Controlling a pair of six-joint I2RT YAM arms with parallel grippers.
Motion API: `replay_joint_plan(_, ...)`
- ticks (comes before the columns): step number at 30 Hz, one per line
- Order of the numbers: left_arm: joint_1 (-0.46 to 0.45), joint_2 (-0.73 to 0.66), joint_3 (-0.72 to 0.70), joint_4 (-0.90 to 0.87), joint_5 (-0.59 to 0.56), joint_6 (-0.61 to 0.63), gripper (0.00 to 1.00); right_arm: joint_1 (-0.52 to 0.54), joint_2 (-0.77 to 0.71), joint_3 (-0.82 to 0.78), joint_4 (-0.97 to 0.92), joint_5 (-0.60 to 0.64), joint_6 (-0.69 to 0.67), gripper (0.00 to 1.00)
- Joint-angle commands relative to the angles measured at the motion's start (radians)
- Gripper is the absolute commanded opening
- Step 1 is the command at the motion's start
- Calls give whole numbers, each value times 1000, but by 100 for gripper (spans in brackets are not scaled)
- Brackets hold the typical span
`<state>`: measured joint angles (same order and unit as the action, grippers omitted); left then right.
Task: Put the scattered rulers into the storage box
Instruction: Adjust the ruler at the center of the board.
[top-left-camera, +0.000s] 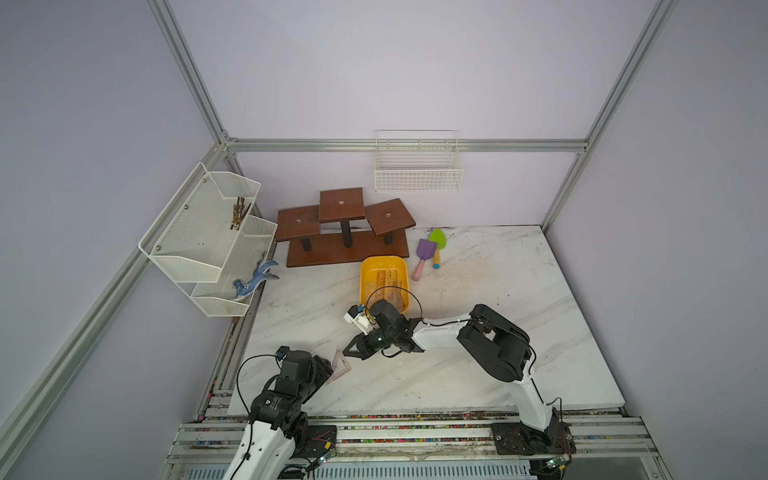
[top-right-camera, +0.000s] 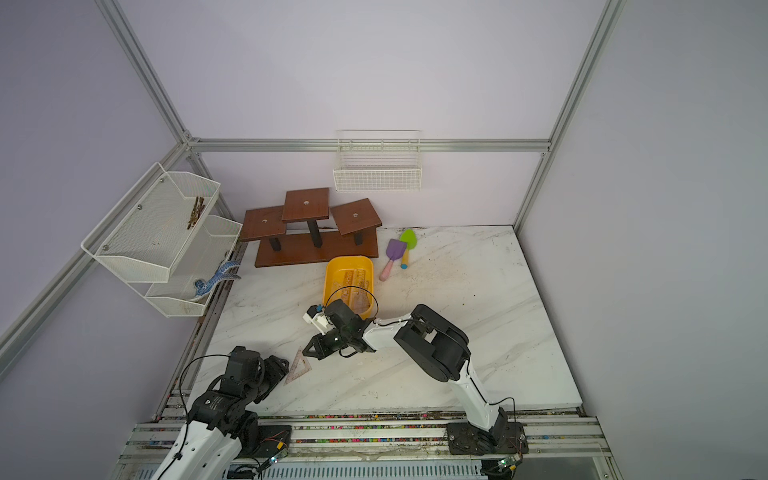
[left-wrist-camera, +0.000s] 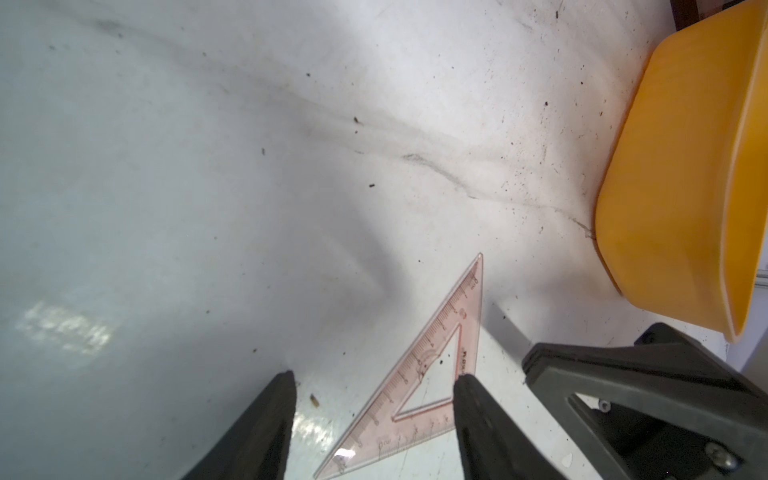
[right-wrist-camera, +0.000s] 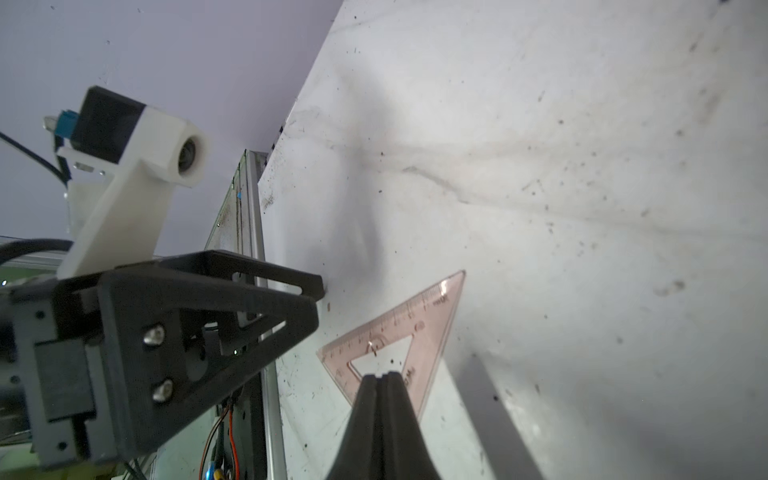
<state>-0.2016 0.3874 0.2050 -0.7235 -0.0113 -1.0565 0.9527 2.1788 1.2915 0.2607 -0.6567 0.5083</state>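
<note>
A pinkish see-through plastic triangular set square (left-wrist-camera: 432, 336) lies flat on the white marble-patterned table (top-left-camera: 478, 316), near the front edge on the left arm's side; in a top view the set square (top-right-camera: 300, 366) shows between the tips of both arms

The left gripper (left-wrist-camera: 376, 376) hangs over it with its jaws well apart and nothing clasped; one black finger (left-wrist-camera: 473, 411) overlaps the square's short edge, while the other stands over bare table beside the long graduated edge; whether either touches the plastic cannot be told

The right gripper (right-wrist-camera: 380, 378) reaches in from the opposite side, its jaws pressed together with nothing between them; its tip sits over the rim of the square's cut-out, and contact cannot be told

Farther back, near the middle of the table, stands the shallow yellow plastic storage box (top-left-camera: 365, 276); several see-through rulers (top-left-camera: 388, 279) lie inside it

Just beside its far right corner lie a purple toy shovel (top-left-camera: 426, 250) and a green toy shovel (top-left-camera: 438, 238); a brown wooden stepped stand (top-left-camera: 332, 253) is just behind the box; a white wire basket (top-left-camera: 417, 178) hangs on the back wall, and a white mesh shelf rack (top-left-camera: 195, 245) on the left wall holds a blue toy lizard (top-left-camera: 254, 282)
</note>
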Motion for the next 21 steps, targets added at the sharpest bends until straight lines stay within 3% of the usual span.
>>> replay_joint_plan(1, -9, 11, 5, -39, -21, -16, 65, 3, 37, 28, -18, -4, -25, 6)
replay_joint_plan(21, -24, 167, 25, -17, 44, -34, 66, 13, 91, 51, -97, 27, -67, 5)
